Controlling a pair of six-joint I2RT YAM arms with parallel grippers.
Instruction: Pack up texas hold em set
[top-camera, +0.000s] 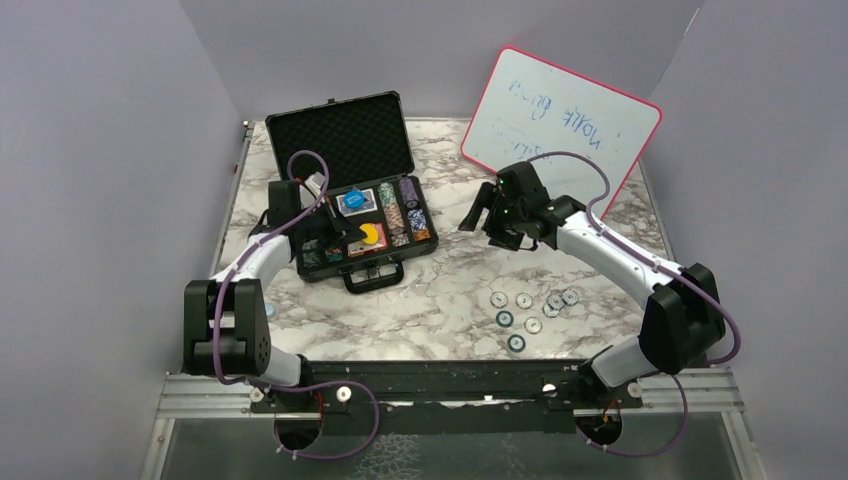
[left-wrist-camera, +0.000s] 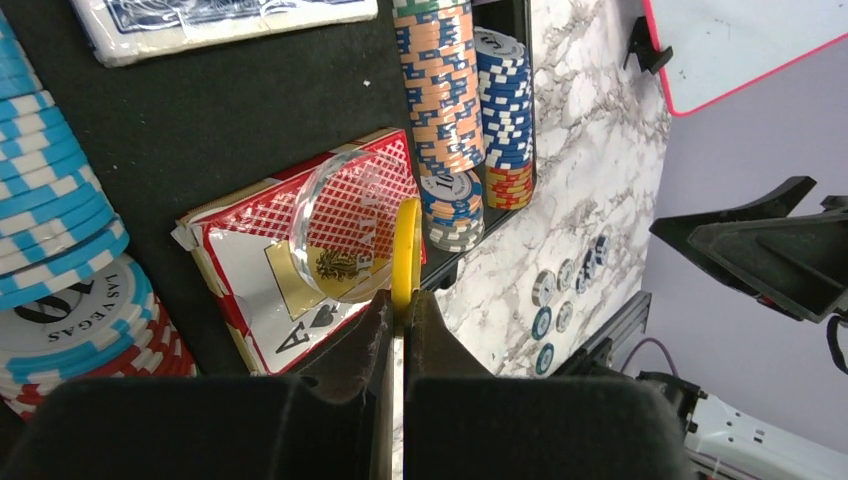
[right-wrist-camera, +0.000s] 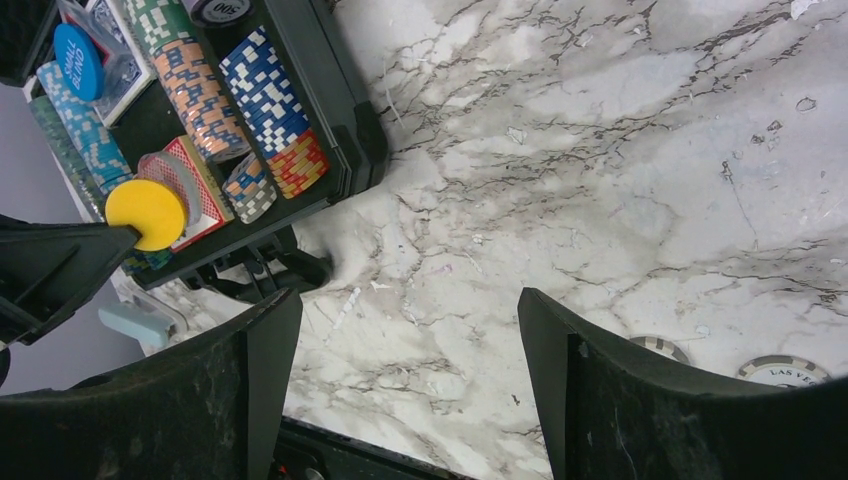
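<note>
The black case (top-camera: 338, 128) lies open at the back left, with rows of chips (top-camera: 402, 212), a blue card deck (top-camera: 357, 201) carrying a blue button (right-wrist-camera: 78, 60), and a red card deck (left-wrist-camera: 250, 275). My left gripper (left-wrist-camera: 403, 308) is shut on the yellow button (left-wrist-camera: 406, 250) and holds it on edge just above the red deck, beside a clear round disc (left-wrist-camera: 335, 225). The yellow button also shows in the top view (top-camera: 372, 235). My right gripper (right-wrist-camera: 400, 385) is open and empty above bare marble right of the case. Several loose chips (top-camera: 530, 306) lie on the table at the front right.
A pink-framed whiteboard (top-camera: 562, 125) leans at the back right, close behind my right arm. The case handle (top-camera: 372, 278) points toward the front. Grey walls stand on both sides. A small pale blue object (right-wrist-camera: 138, 324) lies left of the case.
</note>
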